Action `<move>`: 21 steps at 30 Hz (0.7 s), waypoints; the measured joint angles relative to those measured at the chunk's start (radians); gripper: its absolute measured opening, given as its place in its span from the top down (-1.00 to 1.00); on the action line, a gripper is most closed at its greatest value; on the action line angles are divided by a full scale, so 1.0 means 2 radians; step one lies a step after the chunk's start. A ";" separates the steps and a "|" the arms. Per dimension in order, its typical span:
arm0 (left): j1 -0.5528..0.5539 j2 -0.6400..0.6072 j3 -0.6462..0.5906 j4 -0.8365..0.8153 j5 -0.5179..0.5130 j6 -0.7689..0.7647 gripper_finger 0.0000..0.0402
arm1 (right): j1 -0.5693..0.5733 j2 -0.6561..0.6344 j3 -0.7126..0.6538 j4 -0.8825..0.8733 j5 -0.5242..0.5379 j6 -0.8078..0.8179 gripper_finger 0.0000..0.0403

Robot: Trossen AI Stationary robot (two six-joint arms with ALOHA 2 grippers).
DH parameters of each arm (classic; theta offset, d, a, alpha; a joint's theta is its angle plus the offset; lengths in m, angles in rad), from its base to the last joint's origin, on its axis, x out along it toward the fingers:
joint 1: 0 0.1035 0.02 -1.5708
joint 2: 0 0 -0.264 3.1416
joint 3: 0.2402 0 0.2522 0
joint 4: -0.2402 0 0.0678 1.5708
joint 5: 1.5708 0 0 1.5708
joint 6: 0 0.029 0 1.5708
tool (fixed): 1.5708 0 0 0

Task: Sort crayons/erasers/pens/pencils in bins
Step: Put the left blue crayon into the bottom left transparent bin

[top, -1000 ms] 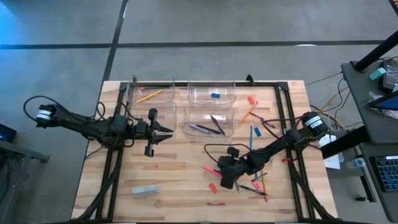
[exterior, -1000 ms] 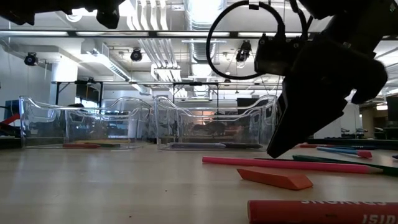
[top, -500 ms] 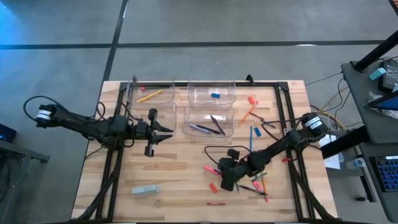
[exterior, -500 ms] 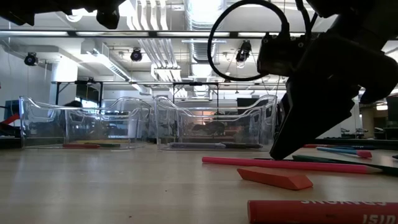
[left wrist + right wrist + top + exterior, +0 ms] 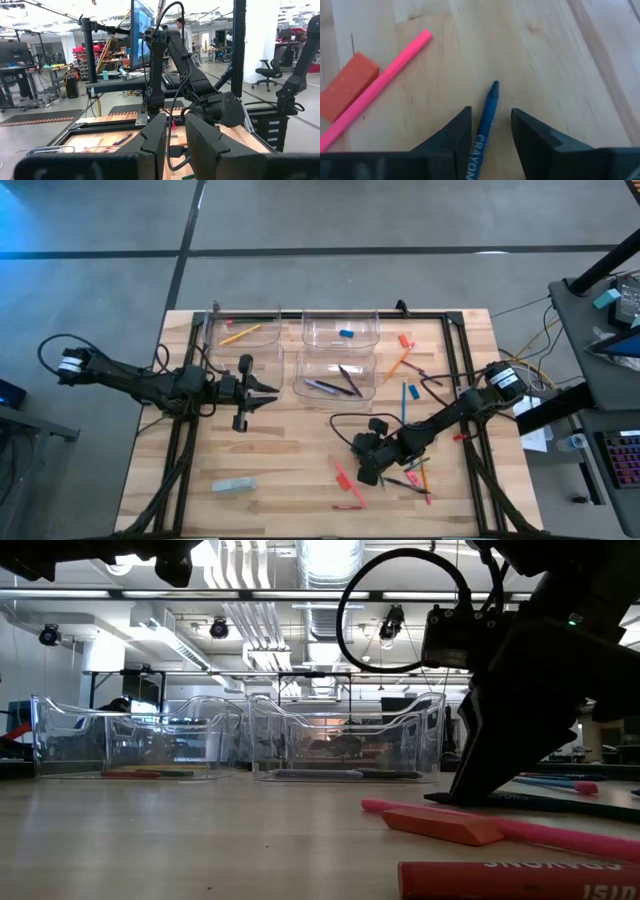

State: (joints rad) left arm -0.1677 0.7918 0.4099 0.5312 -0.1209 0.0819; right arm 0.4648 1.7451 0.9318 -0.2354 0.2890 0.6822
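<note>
Straddling a blue crayon (image 5: 487, 117), my right gripper (image 5: 490, 137) sits low near the table's (image 5: 290, 450) front right area, fingers parted either side and not yet clenched. The crayon's long axis runs straight out between them, tip pointing away, so closing should catch it squarely. Just beside lies a pink pencil (image 5: 380, 87) touching a red eraser (image 5: 347, 85), both outside my fingers. Farther back stand the bins (image 5: 338, 375), open wood between. My left gripper (image 5: 262, 392) waits by the left bins, fingers nearly together, holding nothing
</note>
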 joint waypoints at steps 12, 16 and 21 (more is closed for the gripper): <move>0.000 0.002 -0.001 0.000 0.000 0.000 0.72 | 0.000 -0.004 0.001 -0.009 -0.002 -0.008 0.91; 0.000 0.009 -0.001 0.000 0.000 0.000 0.72 | 0.000 -0.016 0.013 -0.021 -0.002 -0.017 0.92; 0.000 0.029 -0.001 0.000 0.000 0.001 0.72 | 0.000 -0.050 0.033 -0.009 0.017 -0.050 0.92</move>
State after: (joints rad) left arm -0.1680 0.8499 0.4072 0.5312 -0.1207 0.0837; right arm 0.4641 1.6455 0.9976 -0.2524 0.3225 0.5819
